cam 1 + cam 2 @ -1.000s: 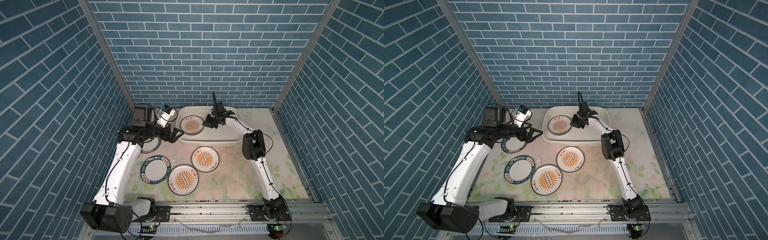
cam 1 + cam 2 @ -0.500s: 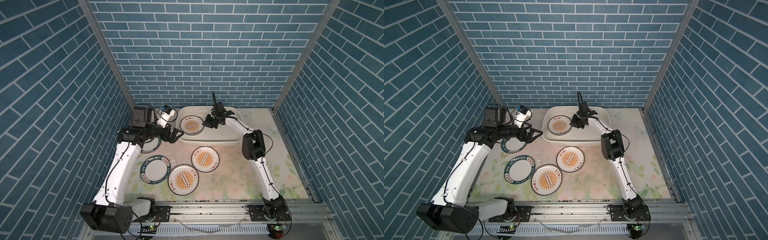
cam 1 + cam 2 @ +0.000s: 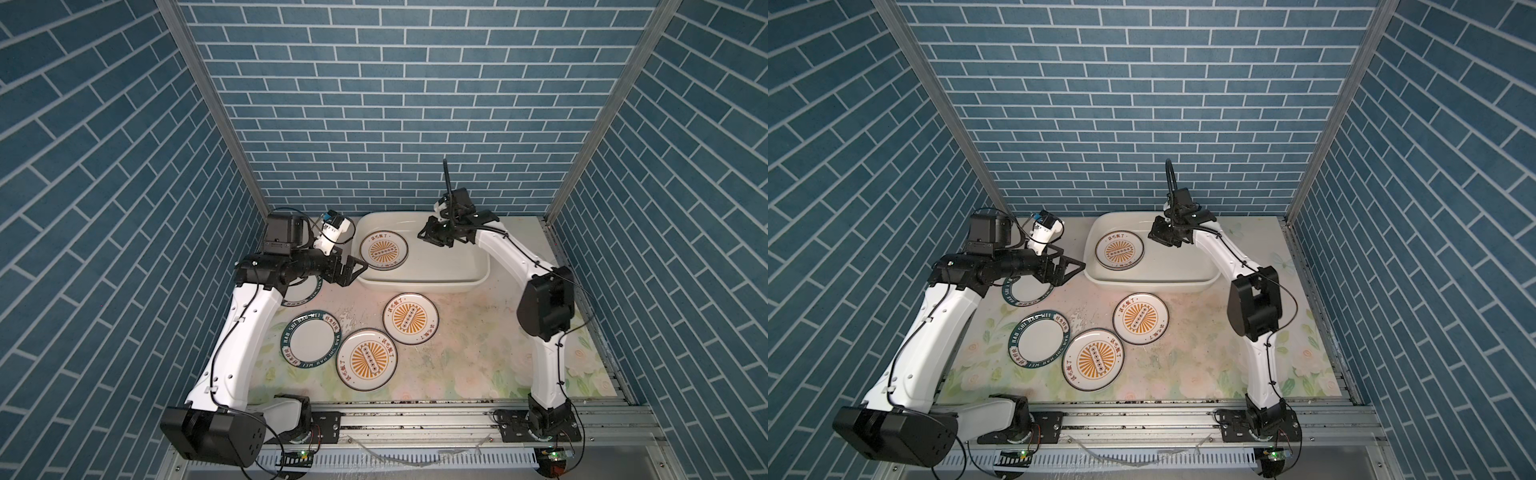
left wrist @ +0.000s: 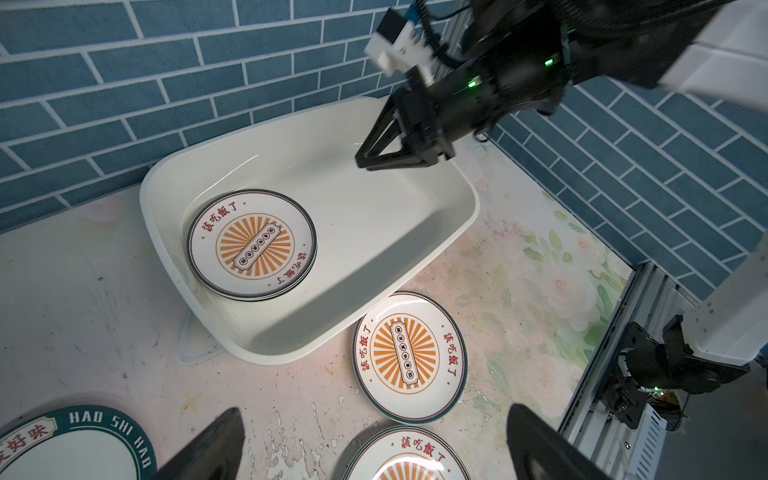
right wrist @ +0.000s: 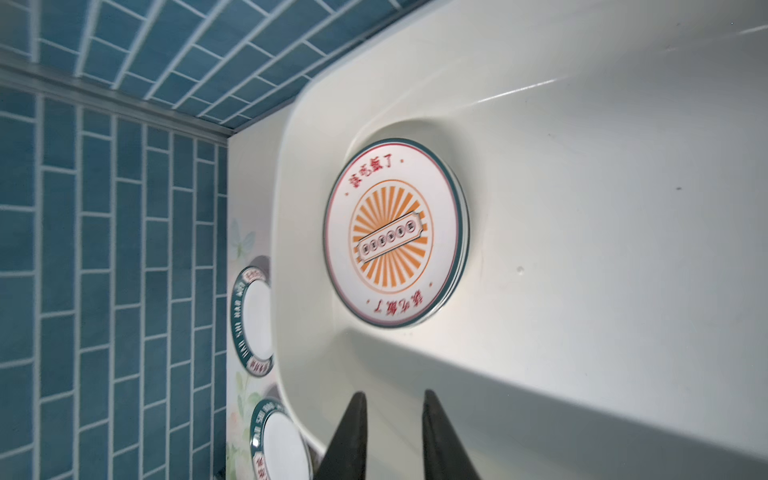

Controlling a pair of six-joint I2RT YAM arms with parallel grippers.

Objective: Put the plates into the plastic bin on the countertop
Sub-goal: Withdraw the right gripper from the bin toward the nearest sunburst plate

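The teal-banded plate near the bench's left edge carries white capitals "HAO SHI HAO" with the characters 好味 beside them. In a top view the teal-banded plate reads on to "WEI". Red 該吃飯了 stands twice on the sunburst plate in the plastic bin and on the sunburst plate before the bin. It shows twice on the sunburst plate nearest the front edge. Their central strips are too small to read.

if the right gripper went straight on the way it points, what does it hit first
Probably the sunburst plate in the plastic bin, though the right gripper may touch the bin floor just short of it.
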